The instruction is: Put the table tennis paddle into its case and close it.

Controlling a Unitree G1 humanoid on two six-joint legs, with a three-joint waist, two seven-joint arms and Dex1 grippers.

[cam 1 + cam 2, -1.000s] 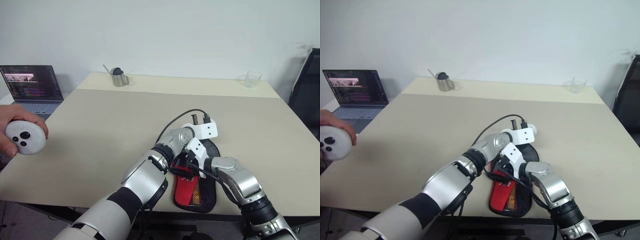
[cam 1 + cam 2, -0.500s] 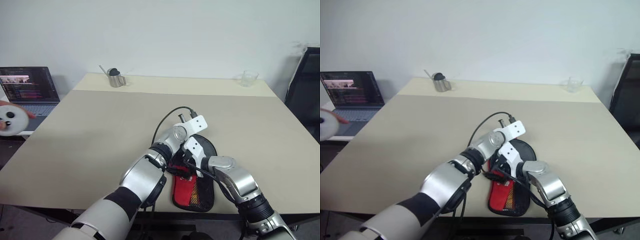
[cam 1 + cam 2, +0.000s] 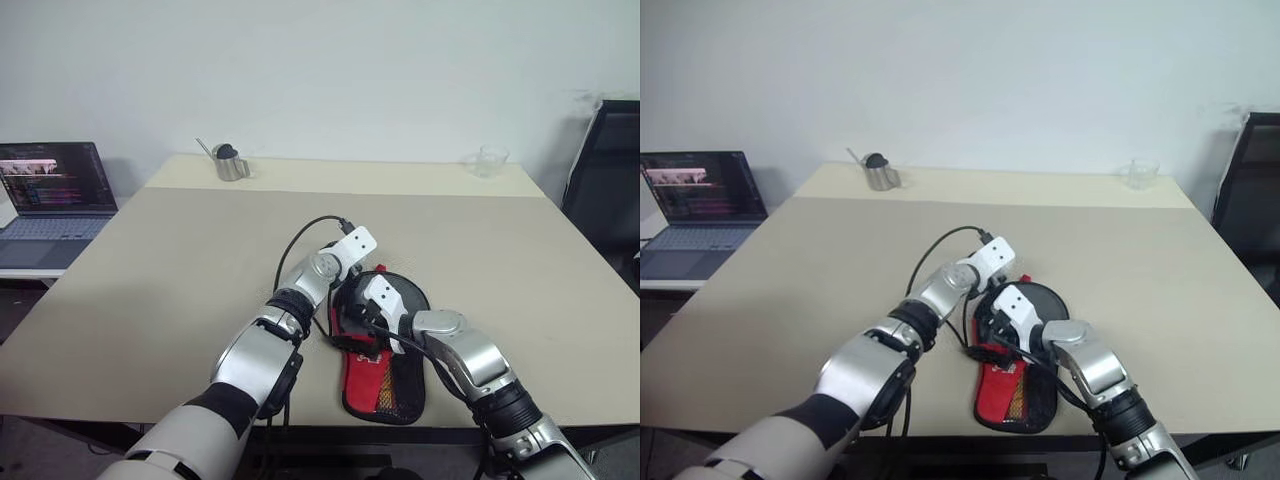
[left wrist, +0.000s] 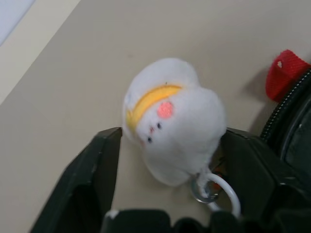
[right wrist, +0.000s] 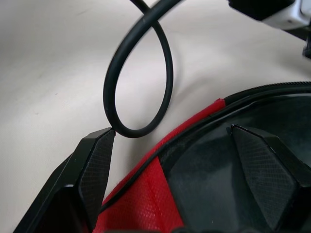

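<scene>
Both arms reach forward and inward over the table [image 3: 180, 260], wrists meeting above the case [image 3: 385, 375]. The left gripper [image 4: 167, 145] stands spread wide, the white-yellow charm [image 4: 172, 121] lying loose between its fingers [image 4: 92, 170], its ring and cord beside the case's zip edge. The right gripper [image 5: 175, 160] also stands wide, one finger on the table, the other over the case's black face. The case lies flat beneath both grippers, black with a red panel and mesh pocket. A laptop [image 3: 55, 185], metal cup [image 3: 230, 162] and clear cup [image 3: 487, 160] sit well beyond.
</scene>
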